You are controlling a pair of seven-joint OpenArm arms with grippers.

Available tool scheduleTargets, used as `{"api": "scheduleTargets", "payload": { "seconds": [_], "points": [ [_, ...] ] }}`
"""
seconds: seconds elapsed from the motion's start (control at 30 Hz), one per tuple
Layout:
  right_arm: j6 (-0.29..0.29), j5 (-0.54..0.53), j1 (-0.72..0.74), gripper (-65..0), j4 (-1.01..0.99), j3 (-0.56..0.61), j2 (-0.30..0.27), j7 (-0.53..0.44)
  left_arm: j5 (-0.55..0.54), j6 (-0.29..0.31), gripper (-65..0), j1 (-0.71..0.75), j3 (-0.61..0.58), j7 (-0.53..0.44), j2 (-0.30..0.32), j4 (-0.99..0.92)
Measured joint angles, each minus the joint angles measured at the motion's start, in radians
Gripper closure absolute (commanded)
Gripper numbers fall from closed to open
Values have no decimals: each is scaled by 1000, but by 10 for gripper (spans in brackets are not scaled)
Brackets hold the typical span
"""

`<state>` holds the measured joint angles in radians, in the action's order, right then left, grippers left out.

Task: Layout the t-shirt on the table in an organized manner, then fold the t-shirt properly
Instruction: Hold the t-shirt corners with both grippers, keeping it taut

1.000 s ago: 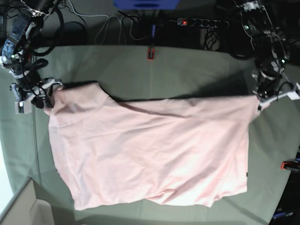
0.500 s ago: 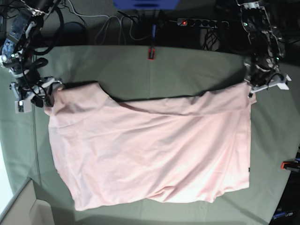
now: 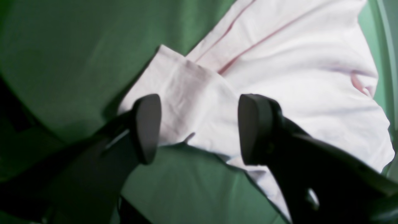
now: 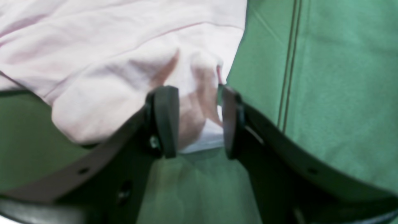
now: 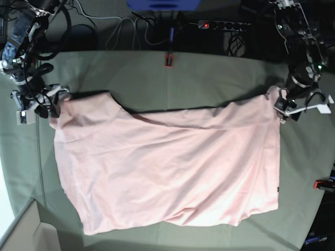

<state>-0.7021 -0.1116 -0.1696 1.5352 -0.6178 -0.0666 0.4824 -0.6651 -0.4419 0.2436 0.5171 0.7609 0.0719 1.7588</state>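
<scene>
Here the left end effector (image 3: 199, 129) gapes above the t-shirt (image 5: 167, 167); the right end effector (image 4: 196, 121) is part open over its corner.

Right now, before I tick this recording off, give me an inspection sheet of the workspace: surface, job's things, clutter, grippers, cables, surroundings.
Surface: table under grey-green cloth, faint creases, red clamps at the edges.
Job's things: pink t-shirt spread mostly flat, plain side up, wrinkled, far edge folded over in a band.
Clutter: cardboard box at the near corner.
Grippers: left gripper open, jaws apart above a shirt corner, not pinching it; right gripper part open over bunched shirt fabric at the opposite corner.
Cables: loose cables and a power strip with a red light behind the table.
Surroundings: blue object beyond the far edge.
</scene>
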Motion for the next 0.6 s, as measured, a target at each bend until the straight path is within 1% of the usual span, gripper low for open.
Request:
{"api": "scheduleTargets", "payload": {
  "seconds": [0.07, 0.17, 0.23, 0.43, 0.57, 0.6],
  "points": [
    [0, 0, 3, -237, 0, 2, 0, 0, -6, 2, -385, -41, 37, -1, -2, -64],
    [0, 0, 5, -237, 0, 3, 0, -1, 9, 0, -384, -87, 100, -32, 6, -174],
    [0, 0, 5, -237, 0, 3, 0, -1, 7, -3, -385, -101, 126, -24, 12, -236],
    [0, -1, 5, -237, 0, 4, -10, 1, 1, 0, -385, -171, 102, -24, 60, -348],
    [0, 0, 5, -237, 0, 4, -14, 2, 7, 1, -385, -198, 103, -26, 72, -393],
    [0, -1, 5, -237, 0, 4, -14, 1, 10, 20, -385, -203, 104, -29, 72, -406]
  ]
}}
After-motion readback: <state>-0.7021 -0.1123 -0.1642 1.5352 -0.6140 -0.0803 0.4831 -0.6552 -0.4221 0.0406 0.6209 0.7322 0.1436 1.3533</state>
